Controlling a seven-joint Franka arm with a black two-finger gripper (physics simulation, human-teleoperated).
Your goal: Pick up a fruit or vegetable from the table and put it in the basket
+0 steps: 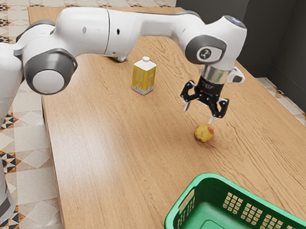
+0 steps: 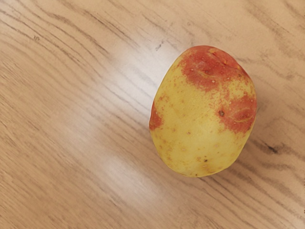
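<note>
A yellow potato with red patches (image 1: 204, 133) lies on the wooden table (image 1: 110, 174). My gripper (image 1: 199, 114) hangs above the table beside the potato, its two fingers spread wide with nothing between them; one fingertip appears close over the potato in the exterior view. From the wrist view, the potato (image 2: 204, 112) rests on the wood grain under my hand, its red areas at one end and along its sides. The green basket (image 1: 227, 182) stands on the table at the exterior view's bottom right, its inside partly visible.
A yellow carton with a white cap (image 1: 144, 75) stands upright farther back on the table. Behind it, partly hidden by the arm, is a small dark object (image 1: 119, 58). The basket's raised walls stand near the potato, toward the exterior view's bottom.
</note>
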